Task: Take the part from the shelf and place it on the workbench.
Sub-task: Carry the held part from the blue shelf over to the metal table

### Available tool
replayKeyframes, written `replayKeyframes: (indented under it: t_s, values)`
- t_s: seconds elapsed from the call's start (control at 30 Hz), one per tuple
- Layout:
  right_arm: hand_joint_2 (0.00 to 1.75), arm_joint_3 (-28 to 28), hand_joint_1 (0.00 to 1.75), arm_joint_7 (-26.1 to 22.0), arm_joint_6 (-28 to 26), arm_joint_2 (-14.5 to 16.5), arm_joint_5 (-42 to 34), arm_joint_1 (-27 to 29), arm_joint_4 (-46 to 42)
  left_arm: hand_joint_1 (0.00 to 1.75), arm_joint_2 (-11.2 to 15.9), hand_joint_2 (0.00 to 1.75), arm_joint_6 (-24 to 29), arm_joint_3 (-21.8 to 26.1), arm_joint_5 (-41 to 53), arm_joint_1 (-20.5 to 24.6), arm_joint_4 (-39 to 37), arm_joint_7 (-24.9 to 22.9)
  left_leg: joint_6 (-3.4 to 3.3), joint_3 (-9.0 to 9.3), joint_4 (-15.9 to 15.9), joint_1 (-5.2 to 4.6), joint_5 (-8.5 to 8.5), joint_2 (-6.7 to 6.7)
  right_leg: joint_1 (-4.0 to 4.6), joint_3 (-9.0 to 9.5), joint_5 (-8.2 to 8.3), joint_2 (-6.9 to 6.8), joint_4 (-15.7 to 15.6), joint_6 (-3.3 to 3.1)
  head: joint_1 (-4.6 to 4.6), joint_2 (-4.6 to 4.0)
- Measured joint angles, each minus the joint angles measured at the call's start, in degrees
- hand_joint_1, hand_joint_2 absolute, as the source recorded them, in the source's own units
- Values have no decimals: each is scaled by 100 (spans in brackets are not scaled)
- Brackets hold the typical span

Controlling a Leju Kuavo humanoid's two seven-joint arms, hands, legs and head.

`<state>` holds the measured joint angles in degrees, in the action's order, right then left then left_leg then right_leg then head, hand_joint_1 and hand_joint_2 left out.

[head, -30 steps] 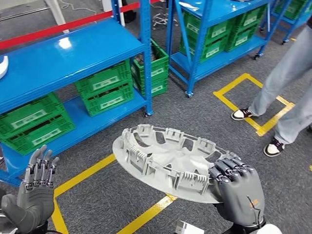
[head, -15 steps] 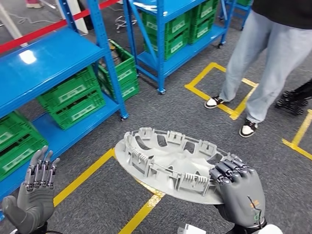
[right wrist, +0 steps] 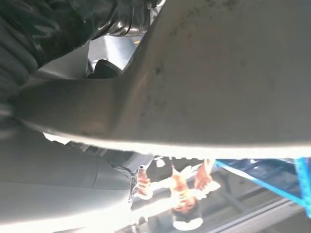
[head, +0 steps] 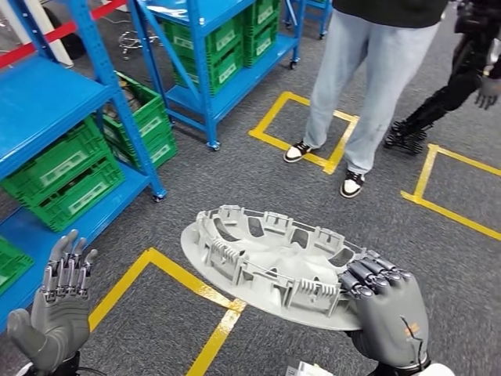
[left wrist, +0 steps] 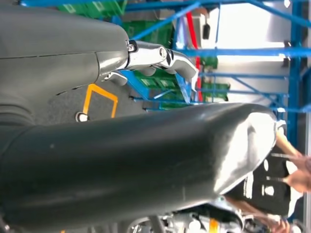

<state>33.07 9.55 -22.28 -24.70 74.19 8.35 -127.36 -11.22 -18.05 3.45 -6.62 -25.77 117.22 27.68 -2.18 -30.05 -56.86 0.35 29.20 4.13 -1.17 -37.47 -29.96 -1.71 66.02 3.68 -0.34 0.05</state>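
A large round grey plastic part (head: 268, 262), ribbed and with clips around its rim, hangs level over the floor in the head view. My right hand (head: 387, 309) grips its near right edge, fingers curled over the rim. The right wrist view looks along the part's smooth underside (right wrist: 220, 73). My left hand (head: 59, 309) is raised at the lower left, palm up and fingers apart, holding nothing; its thumb (left wrist: 128, 160) crosses the left wrist view. The blue shelf (head: 41, 102) stands at the left.
Green crates (head: 62, 172) sit on the shelf's lower levels, and a second blue rack (head: 207, 47) stands behind. A person (head: 366, 86) in light trousers stands ahead on the right, by yellow floor lines (head: 307, 153). A dark robot (head: 455, 78) is at the far right.
The whole view has swung to the right: the shelves slid left and the person moved toward the centre. The part stays in my right hand, and the left hand keeps its pose.
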Motion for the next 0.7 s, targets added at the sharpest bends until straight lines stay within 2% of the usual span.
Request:
replayKeyframes:
  t_s: [0.03, 0.07, 0.1, 0.17, 0.2, 0.27, 0.33, 0.37, 0.4, 0.43, 0.47, 0.5, 0.53, 0.57, 0.6, 0.63, 0.67, 0.7]
  values:
    - [175, -15, 175, -19, -20, 0, -10, 13, 0, 0, 33, 0, 4, 2, -6, -19, -3, 71, 29, 10, -11, -16, 19, 58, 12, 248, 116, -135, -397, -17, 4, 0]
    - [175, -30, 175, -39, -54, 0, -18, 30, 0, 0, 57, 0, -5, 5, -15, -37, -6, 124, 58, 21, -22, -34, 34, 106, 25, 419, 182, -230, -679, -48, -3, 0]
    - [175, -47, 175, -55, -94, 0, -22, 53, 0, 0, 60, 0, -25, 11, -16, -57, -7, 145, 86, 30, -33, -53, 44, 152, 41, 496, 191, -288, -809, -82, -9, 0]
    - [175, -84, 175, -91, -171, 0, -26, 118, 0, 0, 39, 0, -70, 15, 5, -95, -6, 144, 133, 45, -39, -58, 56, 256, 60, 479, 196, -172, -817, -163, -18, -1]
    - [175, -100, 175, -104, -190, 0, -26, 150, -1, 0, 31, 0, -85, 16, 18, -110, -5, 139, 162, 48, -60, -42, 94, 249, 57, 474, 206, -112, -823, -200, -16, -1]
    - [175, -123, 175, -123, -205, -2, -26, 186, -2, 0, 23, 0, -98, 16, 25, -130, -3, 138, 206, -62, -368, -9, 337, 21, 46, 473, 234, 20, -845, -281, -34, -1]
    - [175, -143, 175, -127, -211, -5, -27, 198, -2, 0, 24, 0, -101, 16, 27, -160, -2, 137, 211, -385, -1119, 3, 725, -273, 51, 464, 250, 162, -850, -329, -54, -1]
    - [175, -150, 175, -128, -211, -7, -27, 203, -1, 0, 25, 0, -101, 17, 27, -177, -2, 135, 204, -561, -1494, 1, 859, -331, 60, 460, 253, 246, -848, -340, -56, -1]
    - [175, -155, 175, -128, -211, -7, -27, 207, 0, 0, 25, 0, -101, 18, 28, -190, -2, 135, 192, -674, -1719, -2, 892, -355, 72, 460, 255, 336, -844, -344, -55, -1]
    - [175, -157, 175, -129, -212, -7, -27, 212, 0, 0, 25, 0, -101, 18, 28, -196, -2, 135, 172, -691, -1722, -5, 803, -371, 81, 464, 256, 428, -840, -347, -55, -1]
    - [175, -159, 175, -129, -213, -7, -27, 215, 0, 0, 25, 0, -101, 18, 28, -198, -2, 135, 146, -605, -1492, -7, 608, -400, 89, 471, 256, 521, -833, -347, -54, -1]
    - [175, -161, 175, -129, -213, -7, -27, 218, 0, 0, 25, 0, -101, 18, 28, -199, -2, 135, 116, -451, -1105, -6, 361, -484, 92, 478, 256, 606, -826, -346, -54, -1]
    - [175, -162, 175, -129, -213, -7, -27, 223, 1, 0, 25, 0, -101, 18, 28, -199, -2, 134, 82, -294, -725, 1, 173, -654, 96, 476, 256, 685, -815, -338, -49, -1]
    - [175, -164, 175, -129, -215, -7, -27, 225, 1, 0, 22, 0, -101, 19, 28, -203, -1, 135, 60, -171, -411, 8, 55, -809, 90, 455, 260, 763, -801, -319, -45, -1]
    - [175, -167, 175, -129, -220, -7, -27, 228, 1, 0, 20, 0, -101, 20, 29, -204, 1, 135, 47, -105, -229, 9, 13, -933, 76, 421, 271, 836, -793, -290, -44, -1]
    - [175, -172, 175, -130, -225, -7, -28, 235, 1, 0, 16, 0, -101, 21, 31, -205, 3, 135, 42, -88, -170, 6, 31, -985, 58, 382, 288, 908, -789, -251, -44, -1]
    - [175, -176, 175, -131, -229, -7, -31, 241, 1, 0, 13, 0, -100, 22, 32, -205, 5, 136, 41, -81, -128, 0, 26, -928, 41, 339, 310, 987, -798, -207, -47, -1]
    - [175, -179, 175, -131, -229, -7, -37, 250, 0, 0, 8, 0, -100, 22, 37, -197, 6, 129, 29, -71, -98, 2, 10, -845, 33, 302, 310, 1006, -789, -175, -50, -1]
